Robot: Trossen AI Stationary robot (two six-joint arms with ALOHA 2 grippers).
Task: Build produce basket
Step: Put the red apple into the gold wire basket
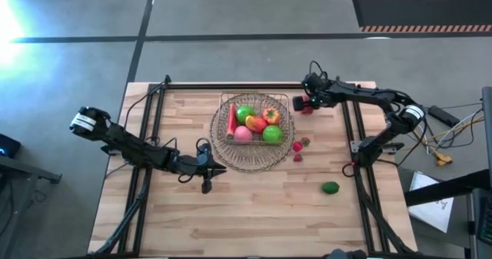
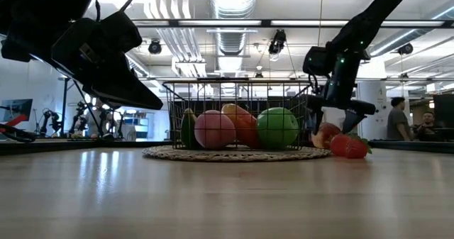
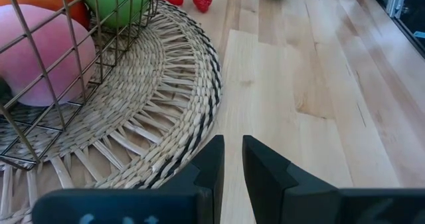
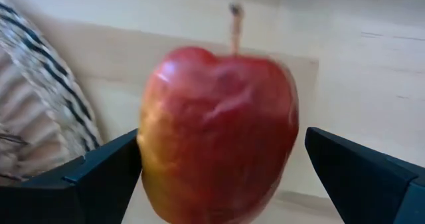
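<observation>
The wire-grid basket is sitting on a round woven mat, holding green apples, a pink piece and orange produce. A glossy red apple is sitting between the right gripper's wide-open fingers, just beside the basket's far corner. The left gripper, nearly closed and empty, is hovering beside the mat.

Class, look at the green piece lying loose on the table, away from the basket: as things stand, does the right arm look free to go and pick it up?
Probably not yet. The right gripper has a red apple between its fingers by the basket, so it looks occupied. The table around the green piece is otherwise bare.
</observation>
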